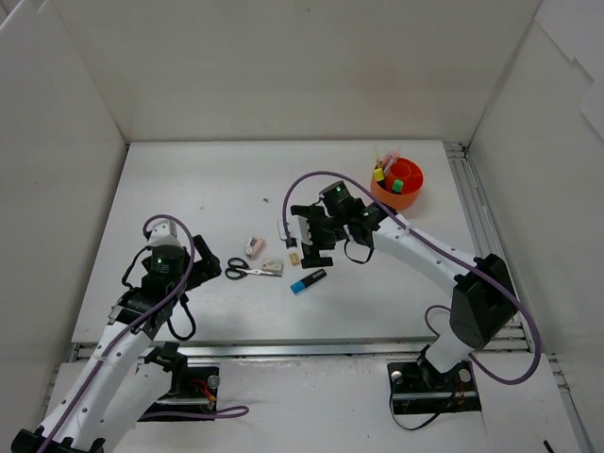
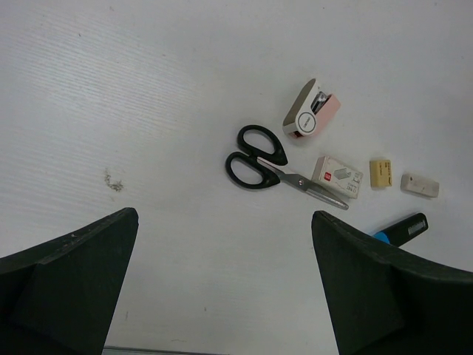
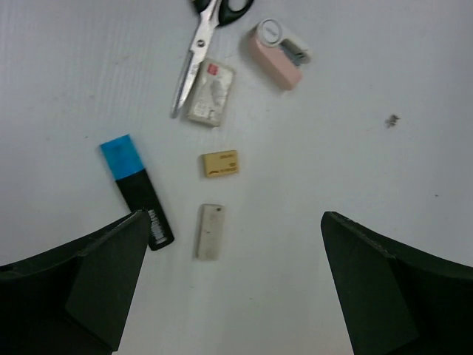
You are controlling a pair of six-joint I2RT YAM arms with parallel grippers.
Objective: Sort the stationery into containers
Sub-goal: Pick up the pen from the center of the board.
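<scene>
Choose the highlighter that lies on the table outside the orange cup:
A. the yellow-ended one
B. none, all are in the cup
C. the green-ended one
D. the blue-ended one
D: the blue-ended highlighter lies flat on the table next to the beige eraser, while the yellow-ended highlighter and the green-ended highlighter stand in the orange cup.
</scene>
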